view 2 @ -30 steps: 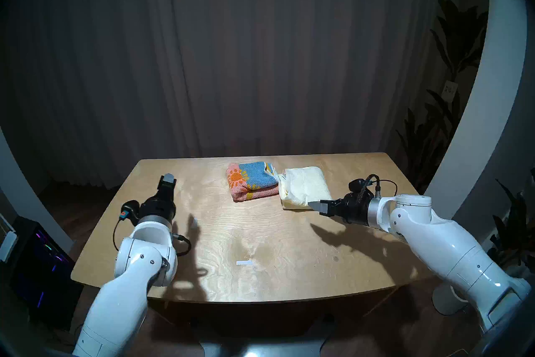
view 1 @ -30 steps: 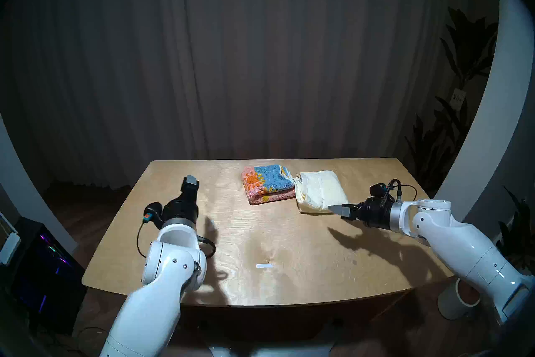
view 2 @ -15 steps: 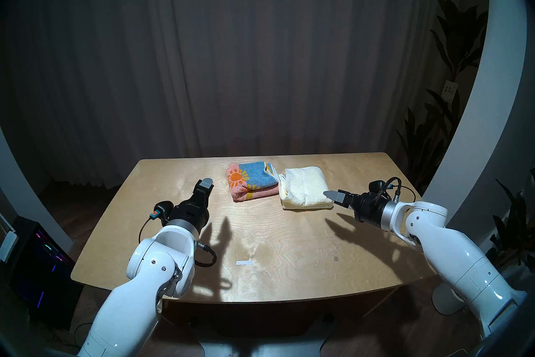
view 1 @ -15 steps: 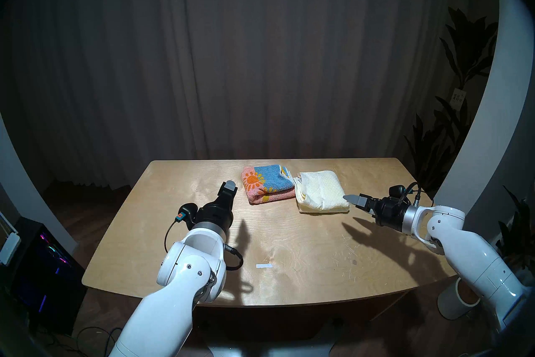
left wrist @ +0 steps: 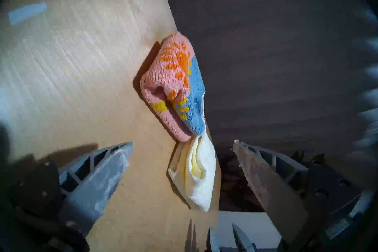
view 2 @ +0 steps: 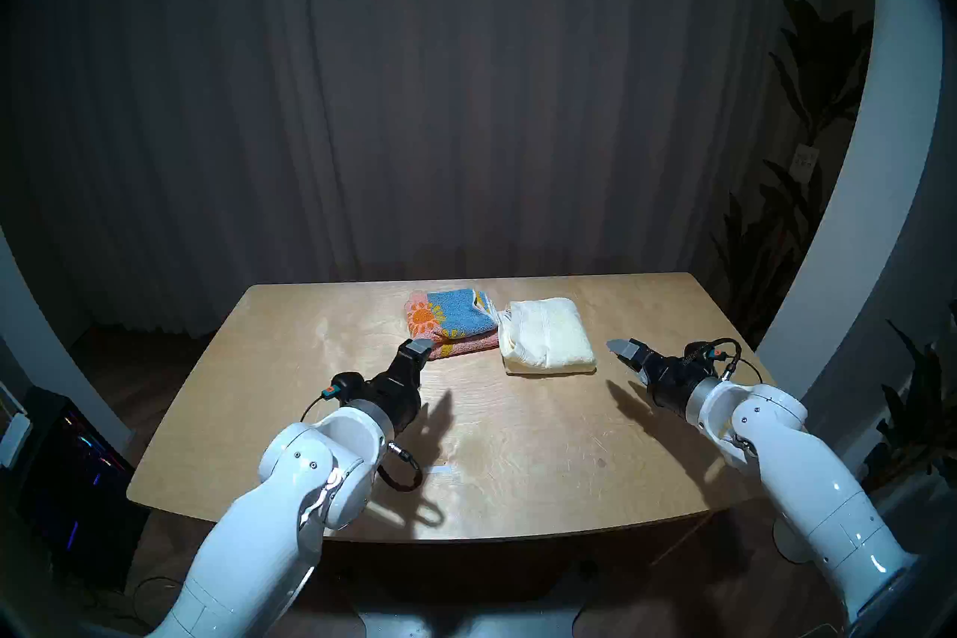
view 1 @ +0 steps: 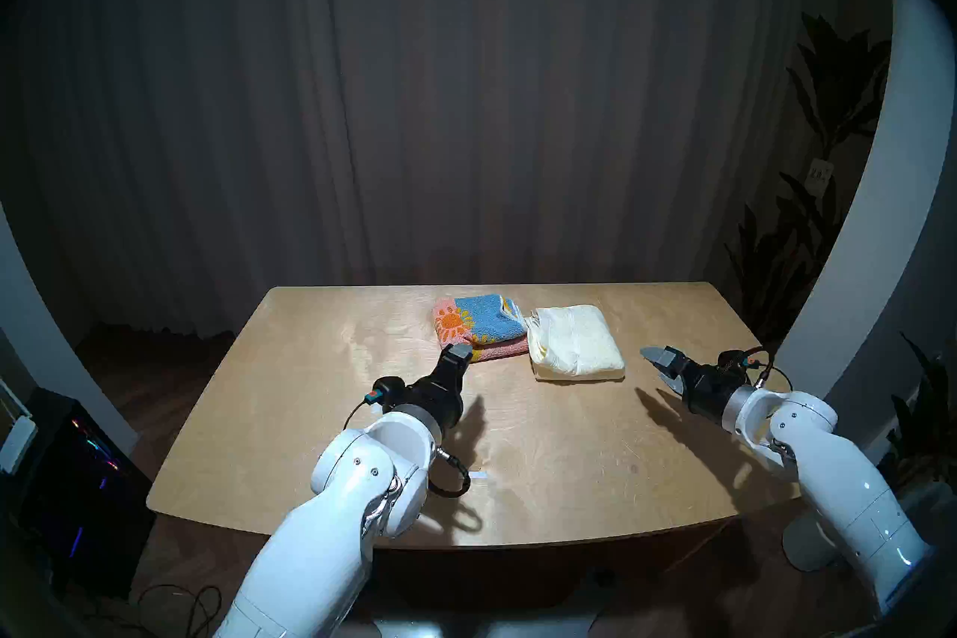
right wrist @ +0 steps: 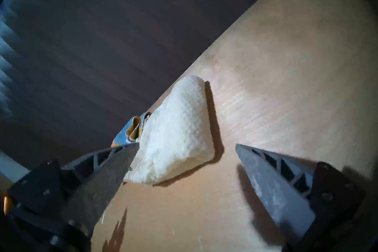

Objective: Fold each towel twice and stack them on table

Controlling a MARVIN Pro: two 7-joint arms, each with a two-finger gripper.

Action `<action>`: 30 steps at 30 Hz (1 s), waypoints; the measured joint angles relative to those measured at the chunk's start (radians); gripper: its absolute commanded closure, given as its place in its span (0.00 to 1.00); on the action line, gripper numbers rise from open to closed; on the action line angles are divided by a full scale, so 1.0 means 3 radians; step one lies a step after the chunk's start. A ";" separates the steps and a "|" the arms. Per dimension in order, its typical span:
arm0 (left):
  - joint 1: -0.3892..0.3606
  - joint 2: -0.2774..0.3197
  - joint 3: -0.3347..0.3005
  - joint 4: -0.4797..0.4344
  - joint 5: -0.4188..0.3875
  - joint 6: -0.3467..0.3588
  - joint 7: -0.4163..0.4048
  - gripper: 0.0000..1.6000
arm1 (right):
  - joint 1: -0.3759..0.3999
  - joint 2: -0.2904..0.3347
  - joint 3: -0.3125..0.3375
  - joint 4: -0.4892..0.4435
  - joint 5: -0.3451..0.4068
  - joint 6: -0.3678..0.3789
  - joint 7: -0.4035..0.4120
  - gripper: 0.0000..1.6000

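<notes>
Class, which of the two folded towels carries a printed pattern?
The pink and blue towel, with orange suns; the cream towel to its right looks plain.

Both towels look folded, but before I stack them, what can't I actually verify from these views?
- Patterned towel: near-left corner hidden behind the left tool in both head views.
- Cream towel: its dots are blurred in the right wrist view.
- Fold count of either: layers too small or bunched to tell.

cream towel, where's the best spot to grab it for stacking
Probably the near right corner of the cream towel, approached low from the right by the open right gripper. That side looks like one closed fold, while loose layered edges face the patterned towel.
</notes>
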 measured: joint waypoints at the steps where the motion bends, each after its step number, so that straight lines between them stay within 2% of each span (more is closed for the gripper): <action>1: -0.0024 -0.0003 0.0006 0.0027 -0.0028 0.0038 -0.0011 0.00 | -0.0010 -0.0017 0.0008 -0.0011 0.0006 -0.0029 -0.0045 0.00; 8: -0.0263 -0.0065 0.0063 0.0346 -0.0259 0.0483 -0.0084 0.00 | -0.0014 -0.0178 0.0021 -0.0101 0.0023 -0.0286 -0.0549 0.00; 13: -0.0421 -0.0109 0.0107 0.0579 -0.0356 0.0789 -0.0132 0.00 | 0.0072 -0.0257 -0.0067 -0.0100 -0.0004 -0.0356 -0.0739 0.00; 21: -0.0637 -0.0142 0.0151 0.0852 -0.0478 0.1086 -0.0201 0.00 | 0.0258 -0.0339 -0.0249 0.0014 -0.0039 -0.0341 -0.0736 0.00; 30: -0.0808 -0.0182 0.0130 0.1103 -0.0532 0.1189 -0.0215 0.00 | 0.0431 -0.0416 -0.0290 0.0249 0.0110 -0.0195 -0.0640 0.00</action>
